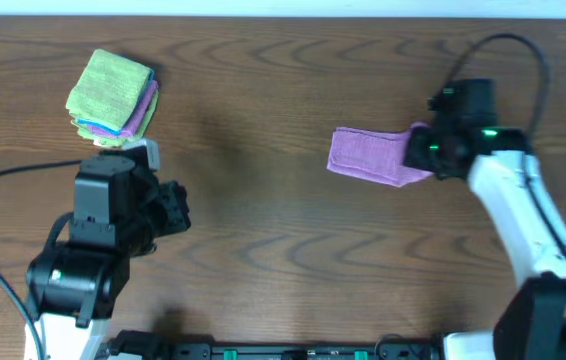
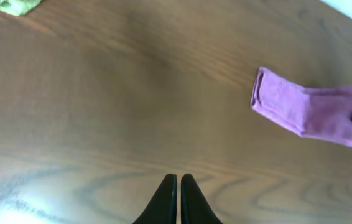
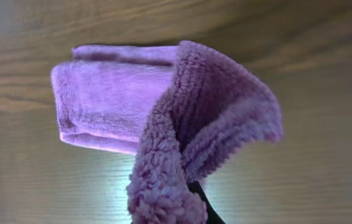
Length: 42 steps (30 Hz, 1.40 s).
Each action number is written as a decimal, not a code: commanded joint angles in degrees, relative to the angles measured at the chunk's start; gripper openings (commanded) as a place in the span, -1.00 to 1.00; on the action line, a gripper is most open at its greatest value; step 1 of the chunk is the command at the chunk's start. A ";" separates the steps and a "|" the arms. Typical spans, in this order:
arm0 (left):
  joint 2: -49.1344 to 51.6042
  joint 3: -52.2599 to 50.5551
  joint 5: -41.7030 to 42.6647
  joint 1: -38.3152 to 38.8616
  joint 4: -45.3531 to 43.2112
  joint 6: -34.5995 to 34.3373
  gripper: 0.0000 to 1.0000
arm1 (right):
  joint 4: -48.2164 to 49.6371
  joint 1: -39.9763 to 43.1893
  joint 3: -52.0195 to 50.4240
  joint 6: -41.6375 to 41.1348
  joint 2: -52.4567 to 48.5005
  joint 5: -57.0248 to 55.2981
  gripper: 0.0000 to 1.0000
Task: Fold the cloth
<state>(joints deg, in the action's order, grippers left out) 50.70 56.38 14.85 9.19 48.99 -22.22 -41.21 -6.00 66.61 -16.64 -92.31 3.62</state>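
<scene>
Cloth placement settles the coming move. The purple cloth point(image 1: 368, 155) lies on the table point(image 1: 263, 250) well apart from the stack of folded cloths point(image 1: 113, 95), far out on the side away from it and a little nearer the robot. Its long axis points roughly at the stack.

The right gripper point(image 1: 431, 150) sits at the cloth's end farthest from the stack. In the right wrist view that end is raised and curls over in front of the camera, with a dark finger point(image 3: 202, 205) showing just beneath it. I judge the jaws are clamped on that edge. The rest of the cloth lies flat beyond it, already doubled, its rounded edge facing the stack.

The left gripper point(image 1: 178, 205) hovers near the stack, jaws together on nothing, and it is well apart from the cloth. The right arm is plainly the nearer one. Folding likely means carrying the lifted end along the long axis, toward the stack, until it lands on the far edge.
</scene>
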 commanded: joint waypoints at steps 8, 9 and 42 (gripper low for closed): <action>-0.94 0.15 0.26 -0.17 3.76 0.87 -0.89 | 7.74 -11.02 0.11 -15.43 -12.81 -11.43 -0.98; -0.94 0.15 0.26 -0.17 3.76 1.07 -0.88 | 8.28 -10.86 0.11 -16.31 -12.96 -11.43 -0.97; 9.97 -2.89 7.48 -0.15 -7.93 2.99 0.19 | 7.06 -1.05 10.99 -7.74 -5.88 10.99 -0.97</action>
<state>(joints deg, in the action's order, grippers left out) 56.90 55.64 16.58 9.19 44.47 -19.51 -32.40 -10.09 75.48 -25.10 -103.22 17.19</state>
